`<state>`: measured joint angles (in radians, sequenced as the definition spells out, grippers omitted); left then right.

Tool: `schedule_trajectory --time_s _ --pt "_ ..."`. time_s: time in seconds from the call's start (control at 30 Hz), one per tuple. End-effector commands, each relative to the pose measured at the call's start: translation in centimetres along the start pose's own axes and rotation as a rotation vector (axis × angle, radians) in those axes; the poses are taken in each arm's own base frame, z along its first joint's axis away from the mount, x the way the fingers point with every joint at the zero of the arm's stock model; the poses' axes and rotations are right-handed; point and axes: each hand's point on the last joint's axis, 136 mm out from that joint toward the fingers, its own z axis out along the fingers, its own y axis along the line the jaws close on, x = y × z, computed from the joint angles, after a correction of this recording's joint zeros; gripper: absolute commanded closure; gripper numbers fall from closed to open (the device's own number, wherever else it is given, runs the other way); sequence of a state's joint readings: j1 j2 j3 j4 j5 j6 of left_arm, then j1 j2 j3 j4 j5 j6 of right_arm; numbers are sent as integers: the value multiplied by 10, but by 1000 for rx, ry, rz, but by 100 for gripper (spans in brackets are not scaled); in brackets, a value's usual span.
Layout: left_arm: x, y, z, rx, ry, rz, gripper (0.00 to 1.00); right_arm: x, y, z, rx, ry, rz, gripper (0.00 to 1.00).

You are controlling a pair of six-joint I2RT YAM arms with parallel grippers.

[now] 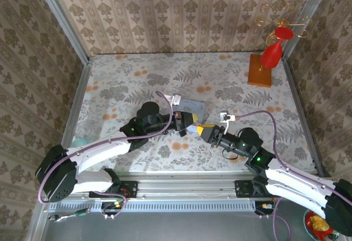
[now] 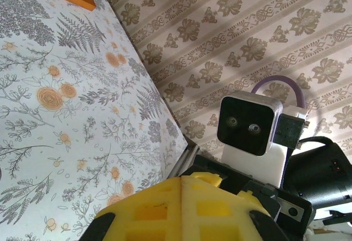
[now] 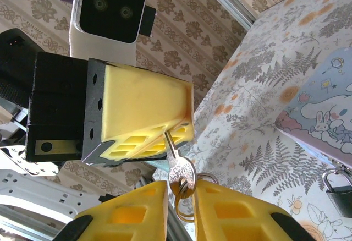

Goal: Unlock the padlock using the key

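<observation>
Two arms meet over the floral bench [image 1: 126, 81], on the near side of the pale tin [image 1: 193, 108]. The tin lies flat, cartoon-rabbit face up, inside hidden. Left gripper [image 3: 165, 133]: fingers clamped together on the blade of the key [image 3: 179, 170], head sticking out toward the other arm. Right gripper [image 3: 180, 186]: fingers narrow, with the key head and ring [image 3: 206, 175] in the gap; can't tell whether the pads bite. Padlock [image 3: 336, 190] sits at the tin's edge, shackle up against it, apart from the key.
</observation>
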<state>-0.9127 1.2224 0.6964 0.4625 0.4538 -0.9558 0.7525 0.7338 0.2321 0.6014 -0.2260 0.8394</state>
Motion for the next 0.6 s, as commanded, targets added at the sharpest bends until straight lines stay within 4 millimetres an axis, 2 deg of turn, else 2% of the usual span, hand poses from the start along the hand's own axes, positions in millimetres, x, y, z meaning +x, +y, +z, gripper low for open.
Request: schedule_trajectory --time_s 0.0,0.37,0.57 --pt "-7 -15 1 42 2 50 100 -11 16 -2 -53 -31 -23 80" --pt "-4 -16 2 47 10 62 100 -14 18 -2 -57 -38 -18 79" --pt "-1 -15 3 46 19 65 100 -16 18 -2 -53 -45 -10 87"
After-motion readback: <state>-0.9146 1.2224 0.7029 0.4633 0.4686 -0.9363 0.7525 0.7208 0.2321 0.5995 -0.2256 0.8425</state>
